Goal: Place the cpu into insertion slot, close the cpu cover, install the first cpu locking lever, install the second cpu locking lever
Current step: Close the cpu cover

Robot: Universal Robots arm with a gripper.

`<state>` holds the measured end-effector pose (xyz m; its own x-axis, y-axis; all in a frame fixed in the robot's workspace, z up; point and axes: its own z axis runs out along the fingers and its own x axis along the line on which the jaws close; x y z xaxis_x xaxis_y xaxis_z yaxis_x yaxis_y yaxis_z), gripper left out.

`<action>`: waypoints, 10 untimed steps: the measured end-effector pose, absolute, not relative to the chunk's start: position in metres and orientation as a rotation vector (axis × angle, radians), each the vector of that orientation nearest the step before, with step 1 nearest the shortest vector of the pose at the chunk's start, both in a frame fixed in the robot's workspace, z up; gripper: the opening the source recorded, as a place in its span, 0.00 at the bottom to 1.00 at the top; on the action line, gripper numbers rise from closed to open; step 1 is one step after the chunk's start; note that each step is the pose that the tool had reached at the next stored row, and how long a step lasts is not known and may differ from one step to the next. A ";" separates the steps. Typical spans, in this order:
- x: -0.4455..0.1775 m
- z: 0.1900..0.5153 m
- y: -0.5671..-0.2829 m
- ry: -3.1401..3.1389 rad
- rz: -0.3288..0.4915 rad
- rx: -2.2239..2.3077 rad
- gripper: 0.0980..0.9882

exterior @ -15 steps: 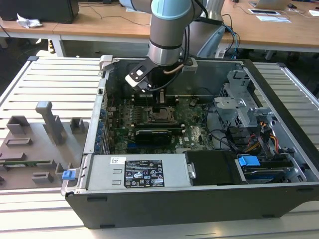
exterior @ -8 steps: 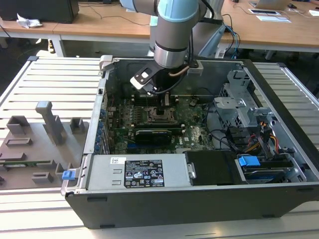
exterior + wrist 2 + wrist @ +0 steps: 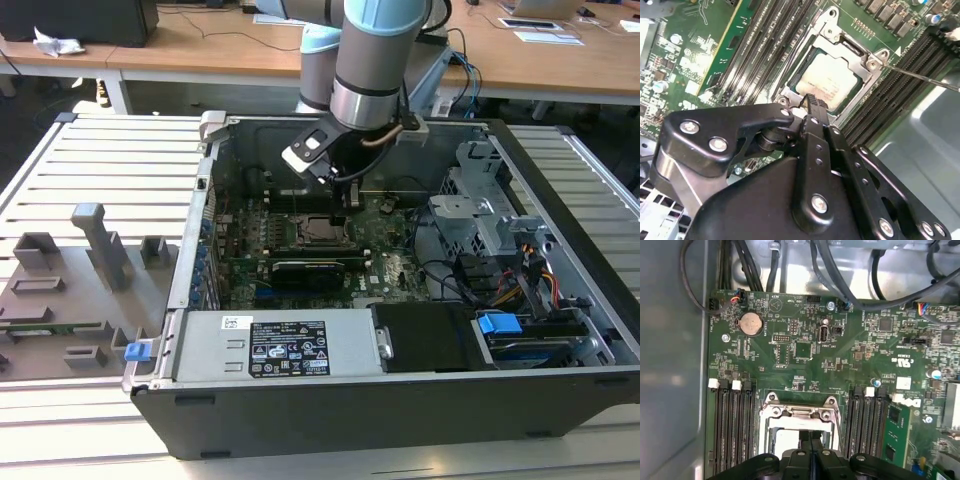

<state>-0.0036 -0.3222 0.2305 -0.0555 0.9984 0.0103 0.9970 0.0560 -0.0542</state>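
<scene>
The black gripper's (image 3: 809, 100) jaws are seen pressed together, nothing held, their tips at one edge of the small flat square cpu (image 3: 832, 80) with a dull silver-grey metal top. Just beyond the jaws, the cpu is seated in the square black insertion slot (image 3: 849, 46), framed by the thin silver windowed cpu cover (image 3: 867, 77).

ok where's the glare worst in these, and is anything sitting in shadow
second wrist view: glare washes out the top of the dull silver-grey square cpu, while the black end effector reads as a dark mass; first wrist view: the grey metal case wall reflects brightly; exterior view: the wooden desks are sunlit, the open black computer case is dimmer inside
</scene>
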 end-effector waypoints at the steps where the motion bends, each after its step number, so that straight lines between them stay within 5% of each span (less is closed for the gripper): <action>1: -0.004 0.234 -0.322 -2.250 0.050 -2.128 0.01; 10: -0.003 0.259 -0.322 -2.250 0.051 -2.127 0.01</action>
